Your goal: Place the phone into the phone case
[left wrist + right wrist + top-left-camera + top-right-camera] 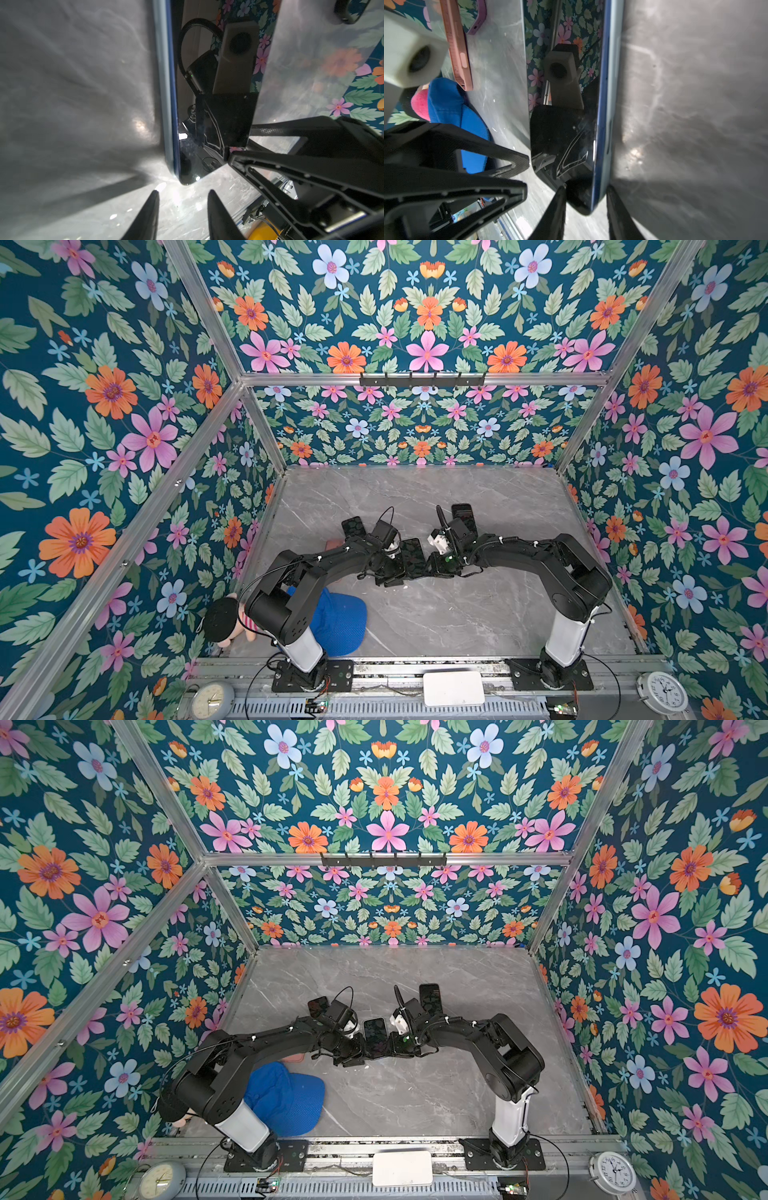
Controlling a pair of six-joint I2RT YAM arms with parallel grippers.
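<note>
The blue-rimmed black phone (411, 556) between the two pincers has a glossy glass face, mirror-bright, and a smooth satin blue rim. The left pincer (183, 190) and the right pincer (586, 186) have matt black plastic fingers, and one finger (270, 130) of the right pincer shows a carbon-weave texture. Beneath both, the grey marble-patterned tabletop (457, 614) is polished and reflective. Back from the left pincer toward its arm's base, the bright blue cap (286, 1102) is cloth. Beyond the left pincer from the right one, the long pink phone case (458, 52) looks matt and rubbery. Brushed aluminium rails (415, 379) frame matt, printed floral walls (104, 406).
</note>
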